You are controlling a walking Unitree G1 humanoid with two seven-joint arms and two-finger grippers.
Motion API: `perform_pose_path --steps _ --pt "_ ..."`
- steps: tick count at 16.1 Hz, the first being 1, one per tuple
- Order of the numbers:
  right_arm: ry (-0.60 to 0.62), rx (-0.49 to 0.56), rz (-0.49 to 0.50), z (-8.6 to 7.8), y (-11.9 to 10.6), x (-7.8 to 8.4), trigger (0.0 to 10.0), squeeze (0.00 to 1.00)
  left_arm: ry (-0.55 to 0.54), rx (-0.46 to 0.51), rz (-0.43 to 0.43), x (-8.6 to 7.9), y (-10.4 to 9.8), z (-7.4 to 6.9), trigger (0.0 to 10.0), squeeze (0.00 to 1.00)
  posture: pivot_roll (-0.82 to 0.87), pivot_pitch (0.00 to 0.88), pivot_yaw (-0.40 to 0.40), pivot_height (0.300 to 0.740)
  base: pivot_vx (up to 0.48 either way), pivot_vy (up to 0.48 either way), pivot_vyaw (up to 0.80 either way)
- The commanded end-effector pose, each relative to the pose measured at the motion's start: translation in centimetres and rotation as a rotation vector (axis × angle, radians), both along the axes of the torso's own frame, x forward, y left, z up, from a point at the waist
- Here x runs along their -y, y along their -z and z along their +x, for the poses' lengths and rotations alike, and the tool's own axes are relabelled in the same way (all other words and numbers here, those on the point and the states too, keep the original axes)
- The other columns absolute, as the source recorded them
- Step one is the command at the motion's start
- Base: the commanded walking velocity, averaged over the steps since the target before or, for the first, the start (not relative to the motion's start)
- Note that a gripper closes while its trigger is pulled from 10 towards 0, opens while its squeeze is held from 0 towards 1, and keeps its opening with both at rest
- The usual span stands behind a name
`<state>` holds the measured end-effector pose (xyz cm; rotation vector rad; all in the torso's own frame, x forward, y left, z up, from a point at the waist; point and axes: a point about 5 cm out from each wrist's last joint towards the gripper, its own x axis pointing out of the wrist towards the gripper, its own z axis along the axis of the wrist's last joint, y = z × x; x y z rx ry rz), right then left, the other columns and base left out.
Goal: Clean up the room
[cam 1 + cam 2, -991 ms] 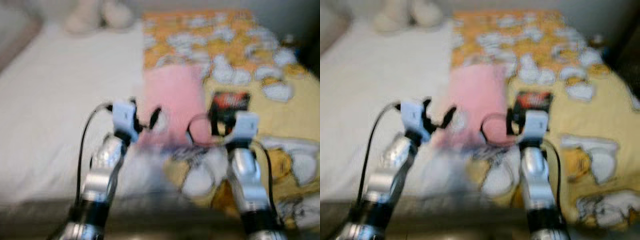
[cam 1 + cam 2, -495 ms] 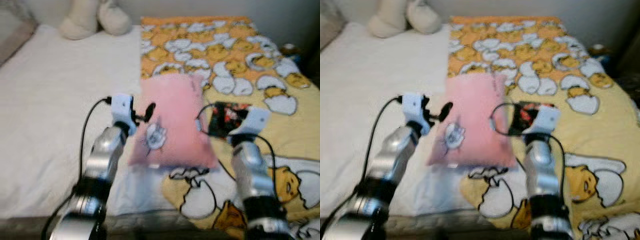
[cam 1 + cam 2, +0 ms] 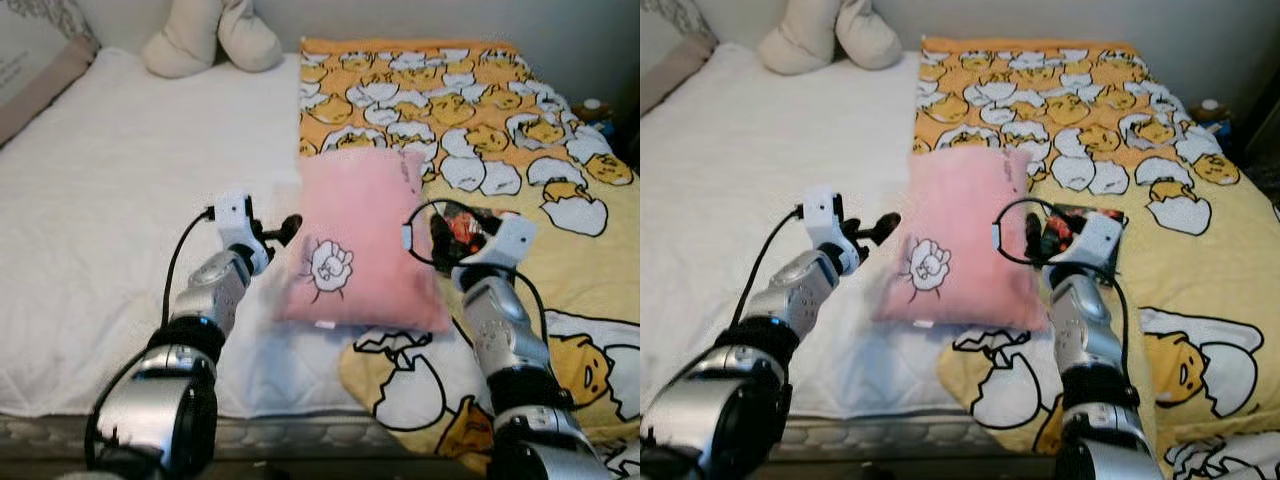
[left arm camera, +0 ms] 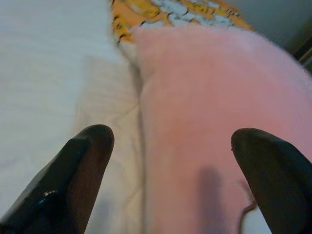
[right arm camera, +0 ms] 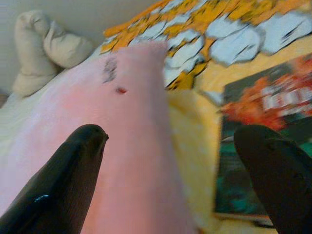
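Pink pillow (image 3: 360, 245): it lies on the bed (image 3: 110, 200), across the border between the white sheet and the yellow blanket (image 3: 520, 150). A small white drawing (image 3: 330, 265) is on its near part. Its far corner carries dark marks that I cannot read.

Left gripper (image 3: 272, 233): it is just beside the left edge of the pillow, low over the white sheet. In the left wrist view the two black fingers (image 4: 73, 170) stand wide apart, with the pillow edge between them and nothing grasped. Whether a fingertip touches the pillow, I cannot tell.

Right gripper (image 3: 1032, 235): it is at the right edge of the pillow, over the blanket. In the right wrist view its fingers (image 5: 73, 165) are spread wide, one in front of the pillow, the other in front of a dark package (image 5: 258, 131). It holds nothing.

Dark package: red and black, flat on the blanket just right of the pillow. In the head views the right gripper and a looped cable (image 3: 420, 225) hide part of it. The wrist view shows orange and white print, too blurred to read.

Blanket: yellow and orange with an egg pattern, covers the right half of the bed; its near end is cut off by the frame.

Plush toy (image 3: 212, 35): cream colour, at the head of the bed, cut off at the top.

Grey pillow (image 3: 35, 60): at the far left corner, cut off.
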<state>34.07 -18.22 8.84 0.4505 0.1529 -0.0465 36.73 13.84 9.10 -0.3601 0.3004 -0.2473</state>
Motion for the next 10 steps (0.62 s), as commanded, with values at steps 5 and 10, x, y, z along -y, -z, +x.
perform_pose_path --steps 5,10 --pt "-0.036 -0.084 0.182 0.5 0.8 -1.1 10.0 0.0 0.055 -0.029 -0.132 3.4 -0.1 0.2 10.0 0.0 -0.16 0.113 0.017 0.74 0.0 0.0 0.0" --pt "-0.07 -0.149 0.279 0.3 1.8 -2.6 10.0 0.0 0.175 -0.021 -0.159 6.7 -0.5 0.0 10.0 0.0 -0.17 0.125 0.015 0.74 0.0 0.0 0.0"
